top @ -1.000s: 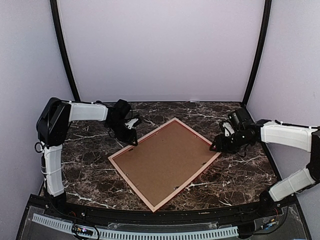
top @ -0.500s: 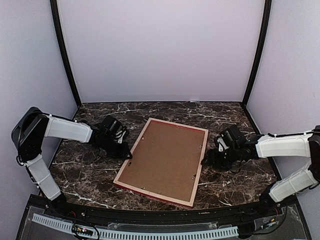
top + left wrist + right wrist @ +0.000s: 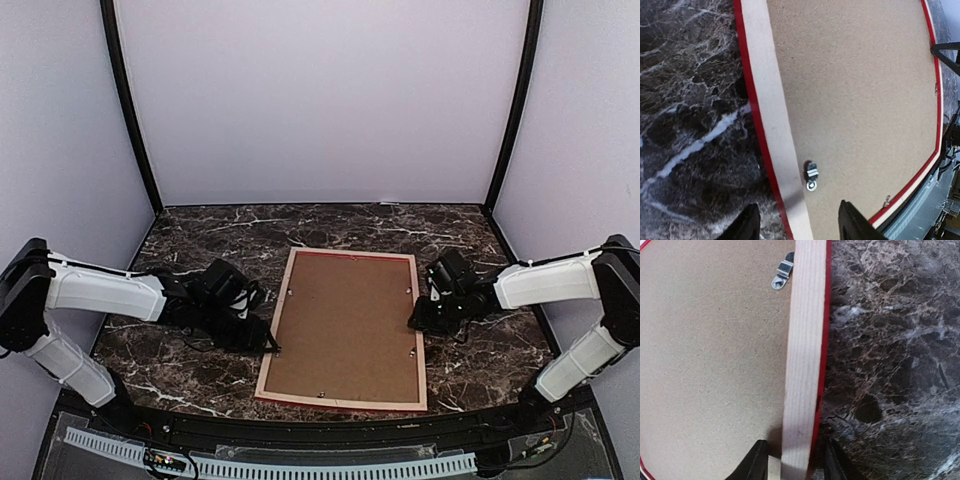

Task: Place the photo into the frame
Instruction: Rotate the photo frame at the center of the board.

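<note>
I am reaching both arms in low over the dark marbled surface [image 3: 200, 240], one from each side of the frame [image 3: 340, 403]. The frame is lying flat near the middle of the surface, back side up, with its long rails running away from my bases and its near end turned slightly to my left. The brown backing board [image 3: 345, 325] is filling it, and a thin red line is showing along the outer edges.

My left hand [image 3: 266, 346] is sitting at the frame's left long rail, close to the near corner. In the left wrist view its fingers [image 3: 749, 225] are standing well apart, straddling the pale wood rail [image 3: 772, 125] with a clear gap on either side. A small metal clip [image 3: 811, 177] on the board is lying just ahead of them.

My right hand [image 3: 413, 322] is sitting at the right long rail, about halfway along it. In the right wrist view its fingers [image 3: 759, 460] are flanking the rail [image 3: 802, 340] closely, one over the board and one over the marble. Only slivers of shadow are separating them from the wood, so I cannot tell whether they are pinching it. Another metal clip [image 3: 782, 272] is showing farther along the board's edge.
</note>
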Controlling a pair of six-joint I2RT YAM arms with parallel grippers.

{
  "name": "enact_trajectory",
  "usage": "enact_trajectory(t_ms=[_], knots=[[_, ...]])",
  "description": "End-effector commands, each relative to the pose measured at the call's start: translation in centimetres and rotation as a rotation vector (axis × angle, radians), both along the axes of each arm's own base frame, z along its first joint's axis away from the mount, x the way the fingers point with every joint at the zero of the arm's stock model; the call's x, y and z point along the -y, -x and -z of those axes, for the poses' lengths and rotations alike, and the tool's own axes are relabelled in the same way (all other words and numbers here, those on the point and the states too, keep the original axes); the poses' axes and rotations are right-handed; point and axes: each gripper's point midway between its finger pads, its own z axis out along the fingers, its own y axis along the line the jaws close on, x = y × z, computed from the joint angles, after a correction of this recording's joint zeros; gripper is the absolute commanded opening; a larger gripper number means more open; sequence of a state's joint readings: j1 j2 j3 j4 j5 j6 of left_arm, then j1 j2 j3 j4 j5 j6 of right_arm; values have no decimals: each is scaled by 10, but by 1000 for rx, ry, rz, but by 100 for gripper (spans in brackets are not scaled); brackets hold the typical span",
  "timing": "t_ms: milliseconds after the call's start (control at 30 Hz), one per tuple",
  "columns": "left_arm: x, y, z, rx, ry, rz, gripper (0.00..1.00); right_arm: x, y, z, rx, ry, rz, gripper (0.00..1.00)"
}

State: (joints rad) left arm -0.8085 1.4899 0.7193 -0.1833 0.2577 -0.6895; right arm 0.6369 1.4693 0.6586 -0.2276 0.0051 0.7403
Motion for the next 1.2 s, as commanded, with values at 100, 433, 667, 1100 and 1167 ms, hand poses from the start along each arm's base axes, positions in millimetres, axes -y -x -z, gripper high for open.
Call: enact_trajectory(t_ms=[100, 433, 667, 1100, 1167], knots=[[-16, -29, -45, 144, -75, 0, 73, 21, -5, 12, 13, 194, -50, 20], [-8, -112, -25, 114, -151, 49, 79, 14, -2, 19, -17, 183, -106, 10], [14, -146, -11, 91, -189, 90, 79, 2, -6, 19, -24, 139, -108, 10], [11, -157, 9, 48, -253, 42, 61, -7, -4, 32, -53, 105, -124, 10], [10, -155, 10, 40, -256, 40, 57, -7, -4, 32, -54, 105, -122, 10]])
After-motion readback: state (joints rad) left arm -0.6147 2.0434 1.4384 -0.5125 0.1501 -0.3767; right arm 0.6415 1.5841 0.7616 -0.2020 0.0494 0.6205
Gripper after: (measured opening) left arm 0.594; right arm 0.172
